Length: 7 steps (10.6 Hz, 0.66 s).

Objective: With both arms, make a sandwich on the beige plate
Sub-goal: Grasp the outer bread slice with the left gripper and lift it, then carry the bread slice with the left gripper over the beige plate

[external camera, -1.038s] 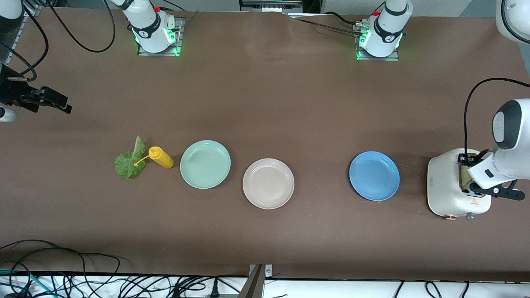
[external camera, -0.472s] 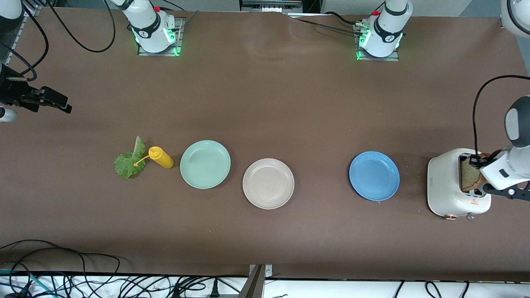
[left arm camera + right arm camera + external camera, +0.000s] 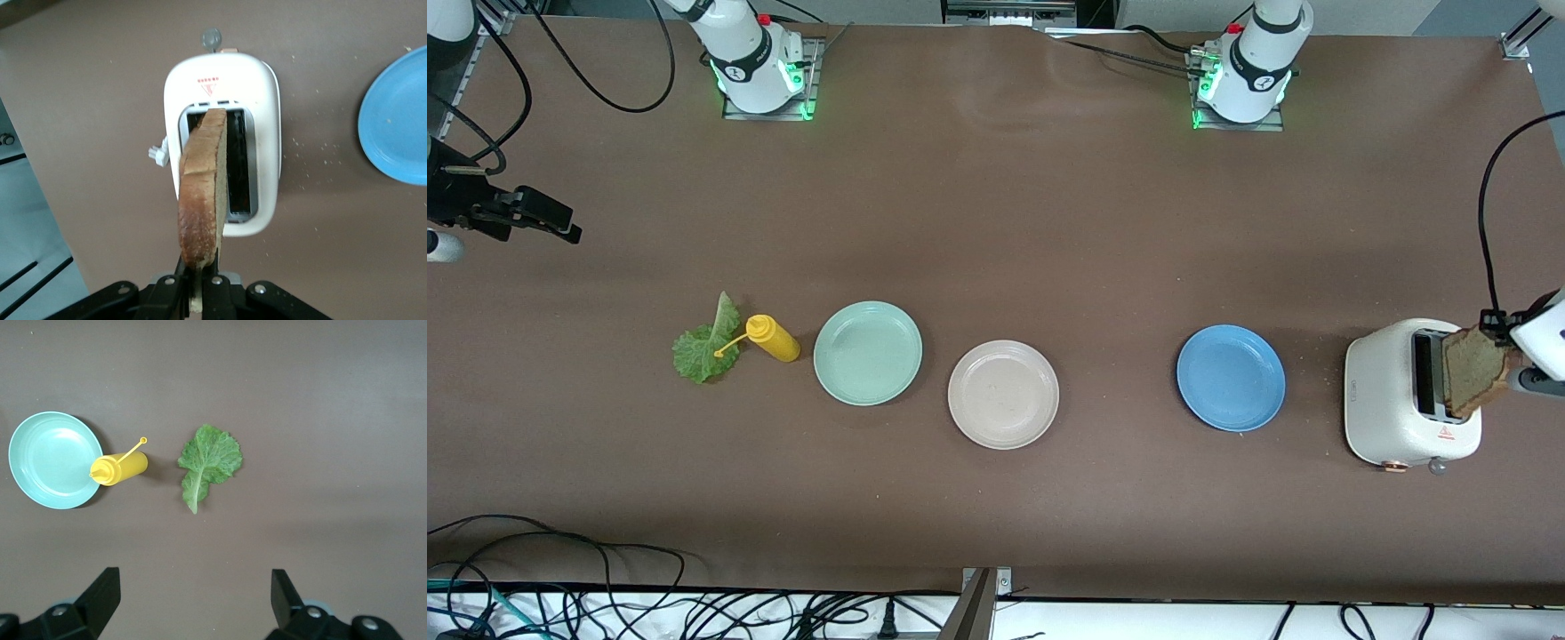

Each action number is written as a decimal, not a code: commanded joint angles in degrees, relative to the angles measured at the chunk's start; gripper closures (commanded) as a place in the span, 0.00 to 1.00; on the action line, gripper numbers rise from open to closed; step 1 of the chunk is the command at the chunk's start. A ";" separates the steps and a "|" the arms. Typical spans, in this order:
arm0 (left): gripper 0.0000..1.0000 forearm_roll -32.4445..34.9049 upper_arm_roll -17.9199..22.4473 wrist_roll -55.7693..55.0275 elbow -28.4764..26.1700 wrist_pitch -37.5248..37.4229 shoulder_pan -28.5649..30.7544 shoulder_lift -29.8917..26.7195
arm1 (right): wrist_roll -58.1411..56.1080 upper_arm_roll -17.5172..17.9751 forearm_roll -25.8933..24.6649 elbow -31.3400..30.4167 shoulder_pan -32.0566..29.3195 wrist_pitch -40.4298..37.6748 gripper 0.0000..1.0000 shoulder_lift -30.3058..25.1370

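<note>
My left gripper (image 3: 198, 280) is shut on the upper edge of a brown bread slice (image 3: 200, 193). The slice stands on edge in the air over the white toaster (image 3: 267, 107), clear of its slots. From the front, the slice (image 3: 1476, 372) hangs over the toaster (image 3: 1392, 400) at the left arm's end of the table, and the left gripper (image 3: 1516, 366) is partly cut off by the frame edge. The beige plate (image 3: 1003, 394) sits bare at mid-table. A green lettuce leaf (image 3: 704, 348) lies toward the right arm's end. My right gripper (image 3: 193, 593) waits open above the table near the leaf (image 3: 208, 463).
A yellow squeeze bottle (image 3: 774, 339) lies between the lettuce and a mint-green plate (image 3: 867, 353). A blue plate (image 3: 1231, 378) sits between the beige plate and the toaster. Crumbs dot the table near the toaster. Cables run along the table's near edge.
The left gripper closed on the bread slice and pulled it up out of the toaster slot, drifting toward the table's end. The right arm has not moved.
</note>
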 commanded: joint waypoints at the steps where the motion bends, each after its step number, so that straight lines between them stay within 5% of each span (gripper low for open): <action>1: 1.00 -2.46 -2.48 0.46 2.42 -6.21 -1.12 -1.81 | -0.76 0.06 1.07 0.42 -0.49 -0.71 0.00 -0.02; 7: 1.00 -24.16 -5.84 -30.35 1.56 -10.28 -9.28 0.64 | -0.85 -0.28 1.07 0.42 -0.58 -0.54 0.00 0.06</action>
